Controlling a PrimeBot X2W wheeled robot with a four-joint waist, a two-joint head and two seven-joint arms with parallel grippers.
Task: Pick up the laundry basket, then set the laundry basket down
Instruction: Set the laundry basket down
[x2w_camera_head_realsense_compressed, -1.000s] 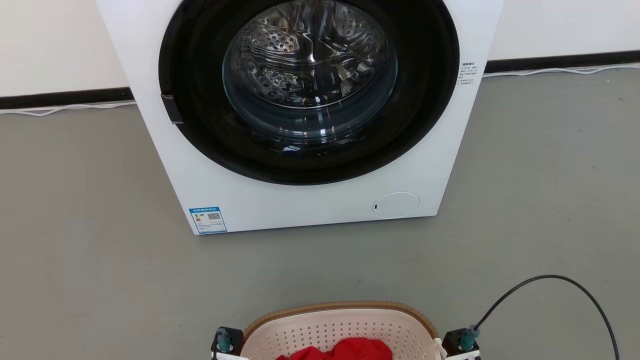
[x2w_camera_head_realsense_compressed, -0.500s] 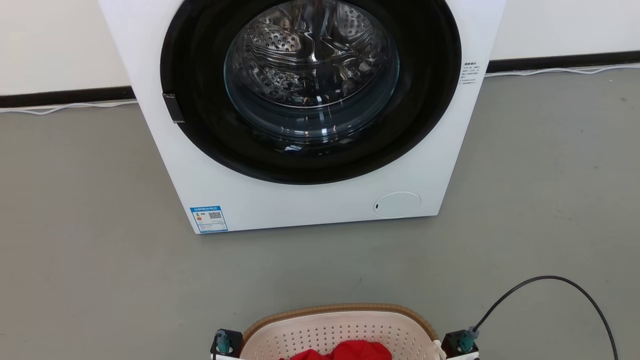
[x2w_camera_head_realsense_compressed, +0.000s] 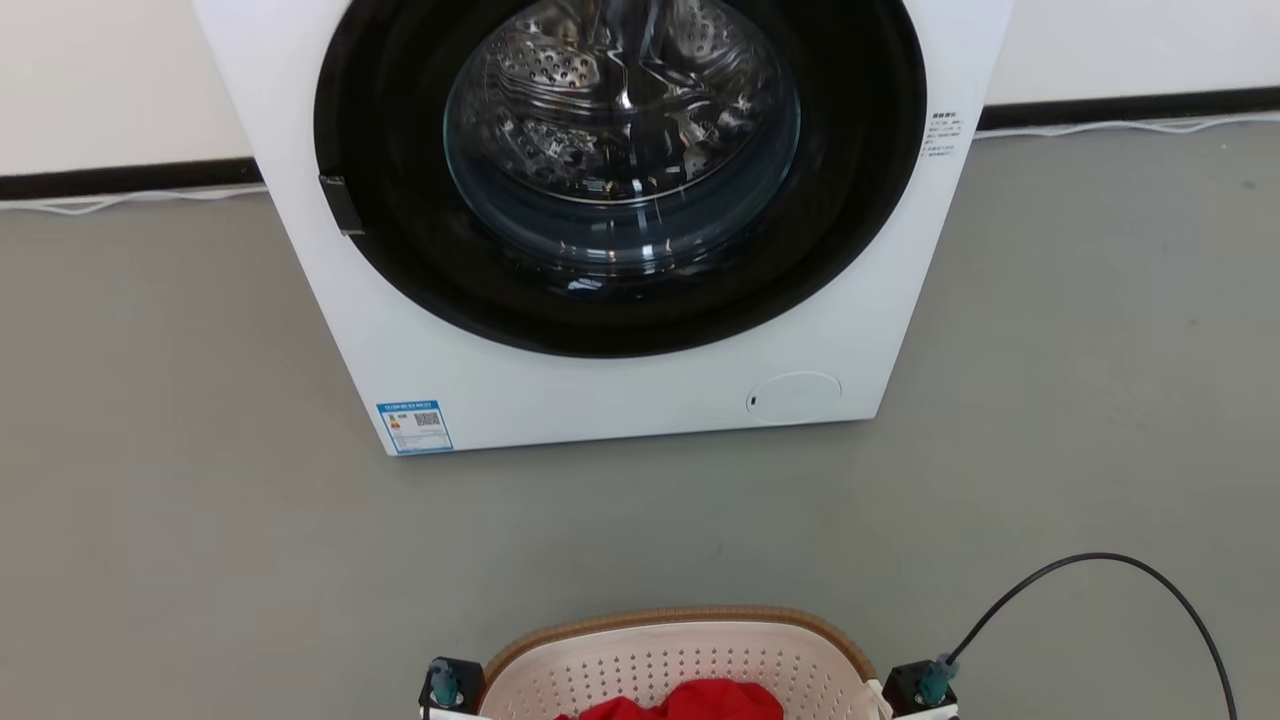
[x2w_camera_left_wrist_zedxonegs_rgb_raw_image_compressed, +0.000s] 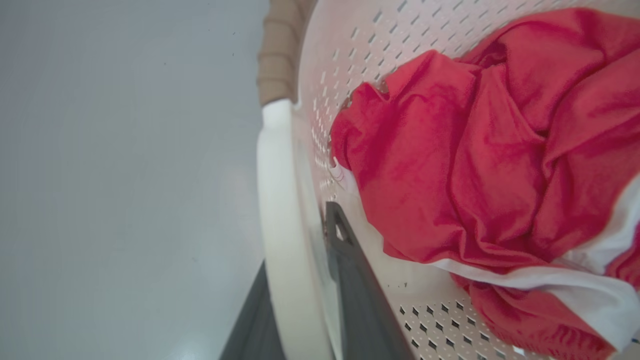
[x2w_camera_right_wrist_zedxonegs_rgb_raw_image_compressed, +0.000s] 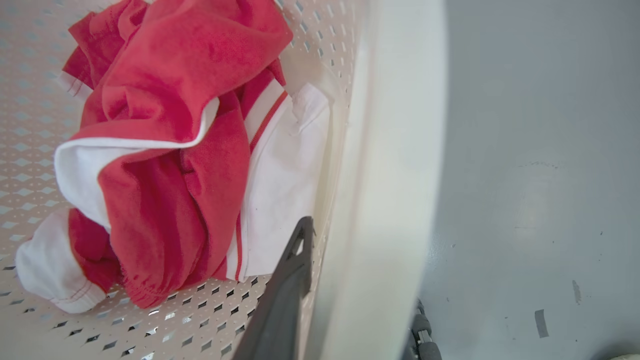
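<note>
The laundry basket (x2w_camera_head_realsense_compressed: 680, 618) is showing at the bottom centre of the head frame, below the white front-loading washing machine (x2w_camera_head_realsense_compressed: 600, 400); a red-and-white garment (x2w_camera_left_wrist_zedxonegs_rgb_raw_image_compressed: 450, 150) is lying inside it; the left gripper (x2w_camera_left_wrist_zedxonegs_rgb_raw_image_compressed: 300, 245) and right gripper (x2w_camera_right_wrist_zedxonegs_rgb_raw_image_compressed: 360, 270) are each pinching the basket's side, one dark finger inside, one outside.

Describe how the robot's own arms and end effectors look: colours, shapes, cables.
The left end effector and the right end effector have long, flat, dark grey fingers that taper to a tip with a small hole. In the head view each wrist carries a black block with a teal plug; a black cable loops from the right one.
</note>
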